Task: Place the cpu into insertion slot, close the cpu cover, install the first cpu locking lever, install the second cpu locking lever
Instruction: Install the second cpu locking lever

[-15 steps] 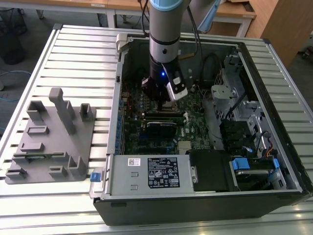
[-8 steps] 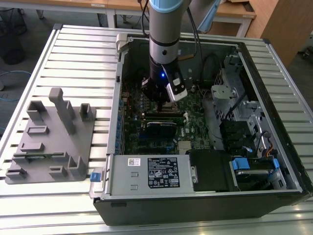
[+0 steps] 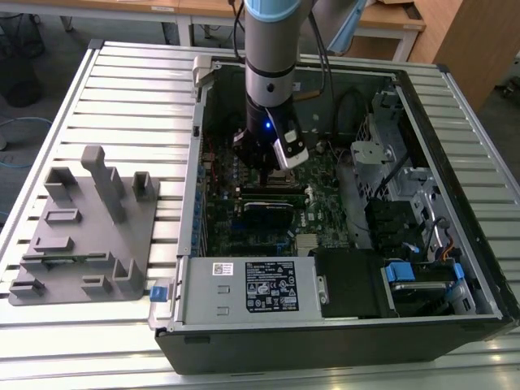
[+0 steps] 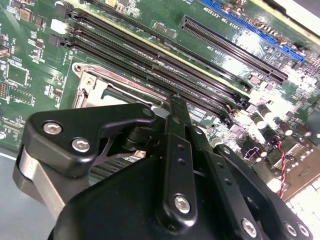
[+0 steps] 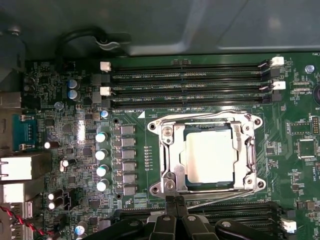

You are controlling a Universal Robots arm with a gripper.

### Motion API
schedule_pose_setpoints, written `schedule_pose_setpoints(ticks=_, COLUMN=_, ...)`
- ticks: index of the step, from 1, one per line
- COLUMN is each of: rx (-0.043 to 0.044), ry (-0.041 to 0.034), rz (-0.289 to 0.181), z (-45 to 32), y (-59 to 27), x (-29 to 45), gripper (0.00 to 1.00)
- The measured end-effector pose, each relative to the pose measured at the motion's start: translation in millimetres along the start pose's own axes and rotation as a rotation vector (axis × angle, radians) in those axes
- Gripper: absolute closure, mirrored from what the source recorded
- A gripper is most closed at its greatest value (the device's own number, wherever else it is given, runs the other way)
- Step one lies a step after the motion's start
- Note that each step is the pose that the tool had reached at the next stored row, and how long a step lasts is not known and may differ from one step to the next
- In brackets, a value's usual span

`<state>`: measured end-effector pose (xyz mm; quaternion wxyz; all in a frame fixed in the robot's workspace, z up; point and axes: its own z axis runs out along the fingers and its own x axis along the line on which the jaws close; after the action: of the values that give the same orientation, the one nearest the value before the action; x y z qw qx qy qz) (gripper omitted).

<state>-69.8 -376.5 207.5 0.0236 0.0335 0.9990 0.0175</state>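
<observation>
At the centre-right of the first wrist view, the cpu (image 5: 210, 156) lies seated in the insertion slot (image 5: 172, 165) under the closed cpu cover (image 5: 207, 121). The gripper (image 5: 174, 204), fingers clenched together, touches a locking lever (image 5: 215, 198) at the socket's edge; pressing steadily sideways seems wise.
</observation>
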Motion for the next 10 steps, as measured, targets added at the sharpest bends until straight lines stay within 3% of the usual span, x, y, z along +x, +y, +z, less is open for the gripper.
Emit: schedule_pose_setpoints(ticks=10, rx=-0.0001, ry=-0.0001, rz=0.000, z=3.0, y=-0.2, x=2.2, gripper=0.89)
